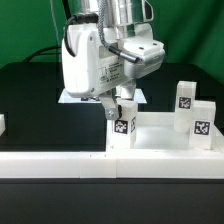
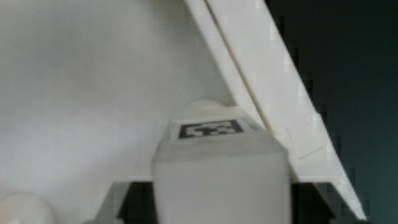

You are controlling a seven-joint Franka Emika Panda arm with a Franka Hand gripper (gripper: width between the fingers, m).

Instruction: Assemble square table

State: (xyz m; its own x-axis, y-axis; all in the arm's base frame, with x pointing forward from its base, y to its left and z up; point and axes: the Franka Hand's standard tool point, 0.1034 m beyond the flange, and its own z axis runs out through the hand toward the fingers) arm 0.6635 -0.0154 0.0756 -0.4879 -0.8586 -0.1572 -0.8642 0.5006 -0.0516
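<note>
My gripper [image 1: 118, 110] is shut on a small white leg [image 1: 122, 128] with a black-and-white tag. It holds the leg upright over the corner of the white square tabletop [image 1: 160, 132] nearest the exterior view's left. In the wrist view the leg [image 2: 217, 160] fills the gap between my black fingers [image 2: 128, 203], its tag facing the camera, with the slab's raised rim [image 2: 267, 75] running alongside it. Two more tagged legs [image 1: 186, 95] [image 1: 202, 120] stand upright on the slab toward the exterior view's right. Whether the held leg sits in a socket is hidden.
A long white low wall [image 1: 90, 163] runs across the front, right against the slab. The marker board [image 1: 85, 97] lies behind my arm. A small white part [image 1: 2, 123] shows at the exterior view's left edge.
</note>
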